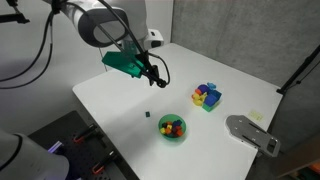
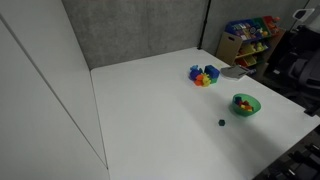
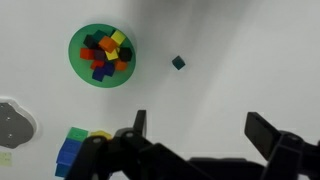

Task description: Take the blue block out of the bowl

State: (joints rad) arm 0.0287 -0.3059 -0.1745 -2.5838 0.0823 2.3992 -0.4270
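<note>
The green bowl (image 1: 172,127) sits on the white table and holds several coloured blocks. It also shows in an exterior view (image 2: 245,104) and at the top left of the wrist view (image 3: 102,55), where blue blocks (image 3: 100,71) lie among red, yellow and orange ones. A small dark blue-green block (image 3: 178,62) lies alone on the table beside the bowl, apart from it, and shows in both exterior views (image 1: 146,115) (image 2: 222,123). My gripper (image 1: 158,80) hangs above the table, away from the bowl. In the wrist view its jaws (image 3: 200,130) are open and empty.
A cluster of coloured blocks (image 1: 207,96) stands behind the bowl, also in an exterior view (image 2: 204,75) and the wrist view (image 3: 72,150). A grey flat object (image 1: 252,132) lies near the table's edge. A toy shelf (image 2: 250,35) stands beyond the table.
</note>
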